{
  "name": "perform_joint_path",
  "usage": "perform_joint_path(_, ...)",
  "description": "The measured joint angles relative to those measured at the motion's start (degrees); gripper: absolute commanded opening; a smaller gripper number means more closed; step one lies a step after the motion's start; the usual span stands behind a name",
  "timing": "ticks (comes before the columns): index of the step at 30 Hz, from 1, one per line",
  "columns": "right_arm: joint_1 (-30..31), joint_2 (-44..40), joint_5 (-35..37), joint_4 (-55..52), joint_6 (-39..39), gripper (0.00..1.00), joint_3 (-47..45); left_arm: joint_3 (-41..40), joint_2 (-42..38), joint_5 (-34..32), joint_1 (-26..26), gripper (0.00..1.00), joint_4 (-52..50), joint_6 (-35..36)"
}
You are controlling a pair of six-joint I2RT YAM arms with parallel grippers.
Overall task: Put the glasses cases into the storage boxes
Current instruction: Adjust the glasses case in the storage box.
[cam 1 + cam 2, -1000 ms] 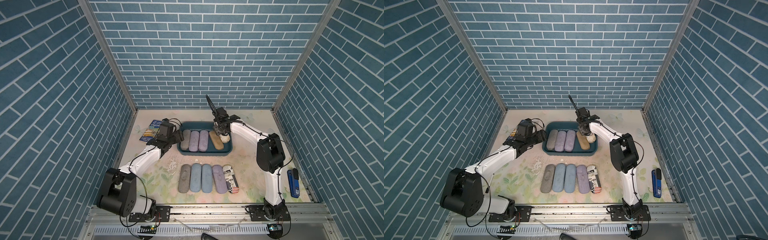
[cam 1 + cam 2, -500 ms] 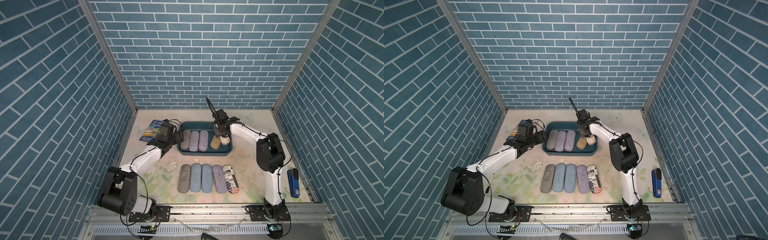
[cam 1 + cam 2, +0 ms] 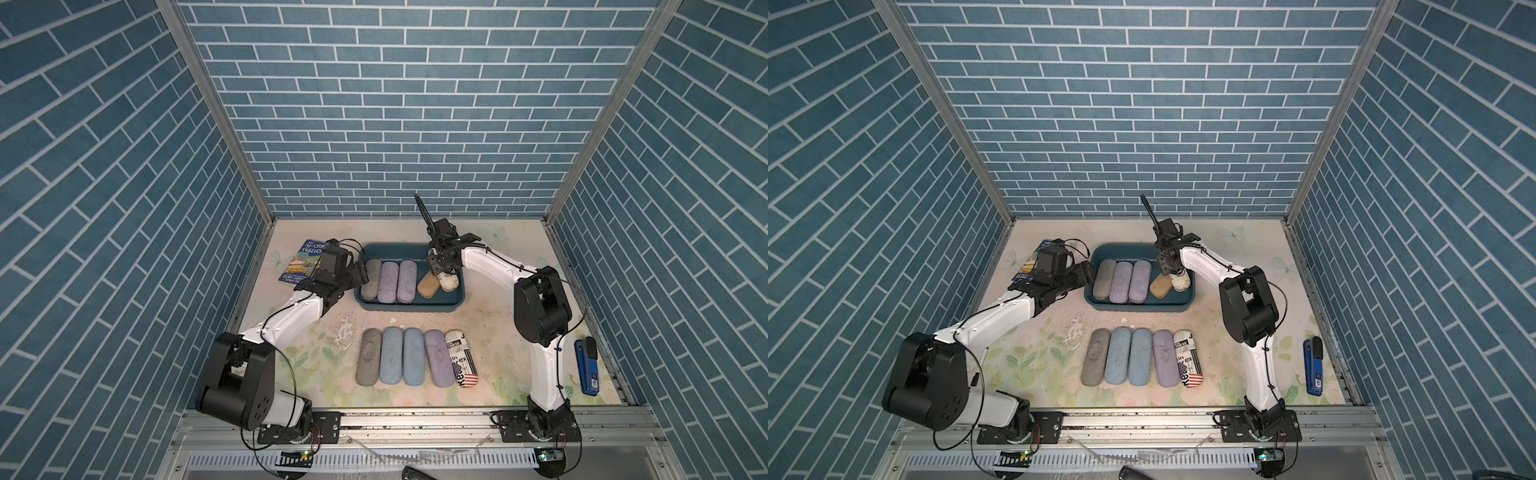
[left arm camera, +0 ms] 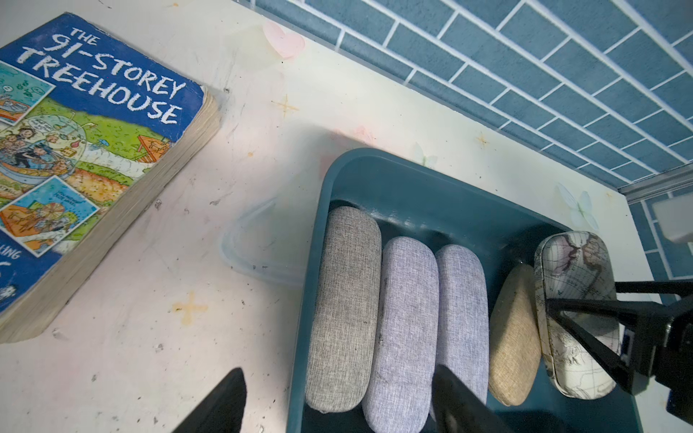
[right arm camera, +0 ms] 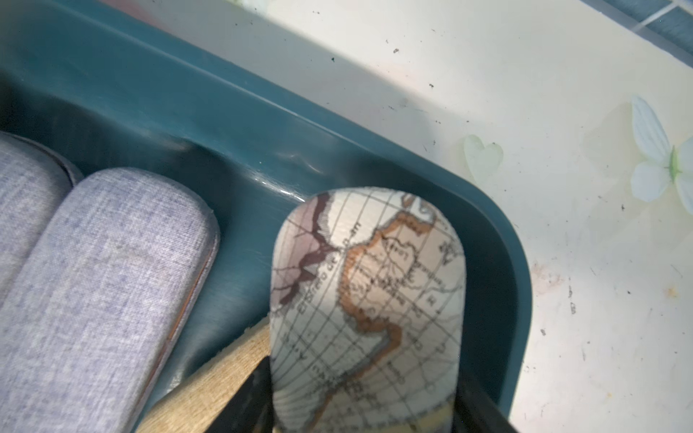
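**Item in hand:** map-print hard glasses case (image 5: 367, 285), oblong and round-ended. It sits at the 3 o'clock end of the shallow dark teal plastic storage tub (image 3: 409, 308), close inside the corner wall. I cannot tell whether it rests on the tub floor.

**Holder:** right gripper (image 3: 443, 277), jaws closed across the case's width near one end.

**Handling note (judgement):**
- Lower it flat and parallel to the wall.
- The tan fabric case (image 3: 429, 286) at its 9 o'clock lies aslant, with ends toward 1 and 7 o'clock, and touches it. It may ride up on that edge, so nudge the tan one straight or keep toward 3 o'clock.
- Let go only once it is seated.

**Appearance:** smooth cream shell, brown coastlines, fine grid lines, small lettering.

**Also in tub:** grey fabric case (image 3: 371, 279) and two lilac fabric cases (image 3: 387, 281), abreast from the 9 o'clock wall.

**Left gripper** (image 4: 337, 378): at the 9 o'clock rim, jaws parted astride the wall and clasping nothing.

**Outstanding:** row of five cases (image 3: 414, 361) on the table at the tub's 6 o'clock. These are grey, two light blue, lilac and newspaper-and-flag print.
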Motion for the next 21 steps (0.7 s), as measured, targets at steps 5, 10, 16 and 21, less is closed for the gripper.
perform_joint_path(5, 0.0, 0.9, -0.2, 0.0, 0.0, 0.50, 1.3, -0.7, 0.0, 0.1, 0.0, 0.79, 0.0, 0.0)
perform_joint_path(10, 0.0, 2.8, -0.8, 0.1, 0.0, 0.50, 4.1, -0.7, 0.0, 0.1, 0.0, 0.79, 0.1, 0.0)
perform_joint_path(16, 0.0, 3.8, -1.1, 0.0, 0.1, 0.49, 5.8, -0.7, 0.0, 0.1, 0.0, 0.79, 0.0, 0.0)
perform_joint_path(21, 0.0, 3.2, 0.0, -0.1, 2.6, 0.49, 4.7, -0.7, 0.0, 0.1, 0.0, 0.79, 0.0, 0.0)
